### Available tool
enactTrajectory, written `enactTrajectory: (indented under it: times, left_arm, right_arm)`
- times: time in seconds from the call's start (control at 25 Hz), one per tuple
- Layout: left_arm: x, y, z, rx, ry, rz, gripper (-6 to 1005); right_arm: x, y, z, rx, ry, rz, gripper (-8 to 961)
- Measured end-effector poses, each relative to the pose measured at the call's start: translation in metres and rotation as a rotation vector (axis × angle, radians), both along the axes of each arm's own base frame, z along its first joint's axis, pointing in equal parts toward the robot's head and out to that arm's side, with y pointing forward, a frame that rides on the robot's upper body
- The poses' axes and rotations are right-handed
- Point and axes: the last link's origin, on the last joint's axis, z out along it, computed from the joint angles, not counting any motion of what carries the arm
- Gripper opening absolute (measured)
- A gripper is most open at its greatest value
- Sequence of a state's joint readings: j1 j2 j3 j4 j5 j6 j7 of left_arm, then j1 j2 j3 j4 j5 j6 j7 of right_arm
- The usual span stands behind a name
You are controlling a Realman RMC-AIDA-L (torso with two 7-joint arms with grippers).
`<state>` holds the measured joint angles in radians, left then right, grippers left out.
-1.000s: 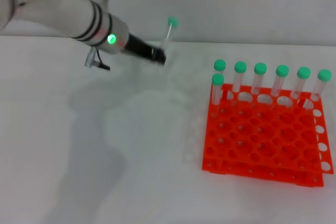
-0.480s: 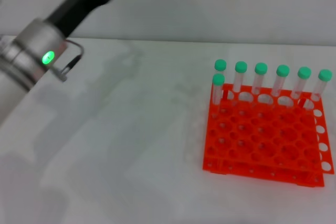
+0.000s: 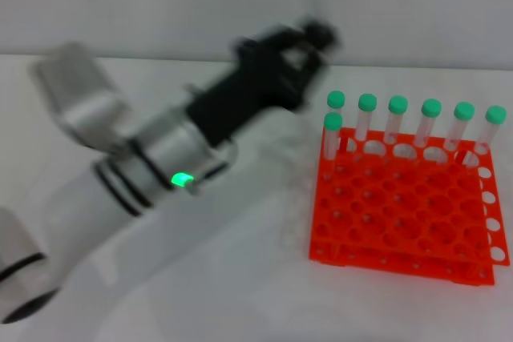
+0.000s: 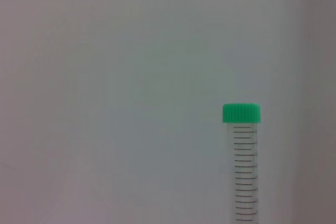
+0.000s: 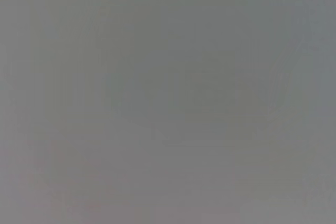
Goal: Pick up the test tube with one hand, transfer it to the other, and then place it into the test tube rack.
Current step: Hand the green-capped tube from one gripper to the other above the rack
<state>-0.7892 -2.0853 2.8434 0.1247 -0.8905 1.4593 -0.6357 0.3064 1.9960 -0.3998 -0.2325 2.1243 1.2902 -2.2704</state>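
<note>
My left gripper (image 3: 314, 39) is a black claw on a thick white arm with a green light. It hangs blurred in the air just left of the back left corner of the orange-red test tube rack (image 3: 401, 226). The test tube (image 4: 245, 177), clear with a green cap (image 4: 241, 113), stands upright in the left wrist view against a plain grey wall, rising from the frame's edge as if held. It does not show in the head view. The right gripper is out of view; the right wrist view is blank grey.
Several green-capped tubes (image 3: 398, 122) stand in the rack's back row, and one more (image 3: 332, 135) stands at its left side. The rack sits on a white table (image 3: 240, 278). A grey wall rises behind.
My left arm has swung: from the table's far left with the tube held up, up to the frame's top, and now high across the table towards the rack.
</note>
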Motion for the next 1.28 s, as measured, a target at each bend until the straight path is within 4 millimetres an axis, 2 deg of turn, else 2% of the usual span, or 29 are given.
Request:
enactTrajectory:
  times: [0.08,0.24,0.44,0.64,0.88,1.28]
  left_arm:
    - [0.01,-0.004,-0.02,-0.017,0.074,-0.03,248]
    - [0.022,-0.009,-0.045,-0.028,0.158,-0.032,254]
    - [0.032,-0.014,-0.061,-0.042,0.204,-0.04,262]
    - [0.037,-0.014,-0.067,-0.056,0.23,-0.049,270]
    - [0.047,-0.015,-0.08,-0.096,0.301,-0.076,280]
    - [0.053,-0.014,-0.089,-0.115,0.36,-0.095,296]
  right_arm:
    - [-0.013,0.0,0.017,-0.125,-0.009,0.132,797]
    - [-0.034,0.002,0.03,-0.279,-0.024,0.297,795]
    - [-0.07,0.002,0.036,-0.455,-0.083,0.536,793]
    - [-0.092,0.014,0.026,-0.542,-0.111,0.62,790]
    - [-0.124,0.032,-0.001,-0.668,-0.158,0.738,788]
    - [-0.145,0.043,-0.018,-0.712,-0.169,0.795,783]
